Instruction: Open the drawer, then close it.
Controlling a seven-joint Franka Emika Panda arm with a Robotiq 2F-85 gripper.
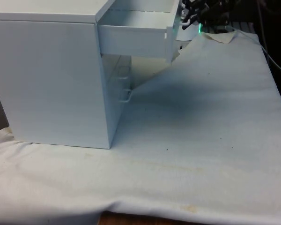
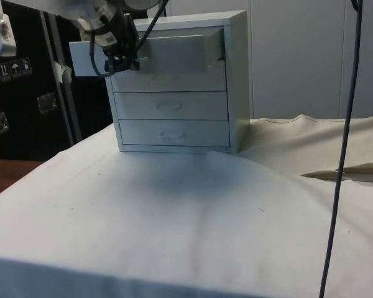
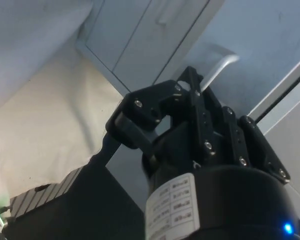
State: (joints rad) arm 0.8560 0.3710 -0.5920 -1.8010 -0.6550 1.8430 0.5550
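Note:
A white chest of drawers [image 1: 51, 79] stands on the cloth at the front view's left. Its top drawer [image 1: 131, 40] is pulled far out towards the robot. In the side view the same drawer [image 2: 168, 53] juts out of the chest [image 2: 236, 74] well past the two lower drawers. My black gripper [image 2: 121, 62] is at the drawer's front panel, at the height of its handle. In the wrist view the fingers [image 3: 190, 87] are pressed together around the metal handle [image 3: 221, 67], whose bar sticks out beyond them. The gripper [image 1: 185, 18] is partly hidden behind the drawer front.
The middle drawer [image 2: 171, 105] and bottom drawer [image 2: 173, 132] are closed. The white cloth [image 1: 201, 140] lies open at the front view's right, with a raised fold [image 1: 225, 37] near the robot. A dark cable [image 2: 345, 155] hangs down in the side view.

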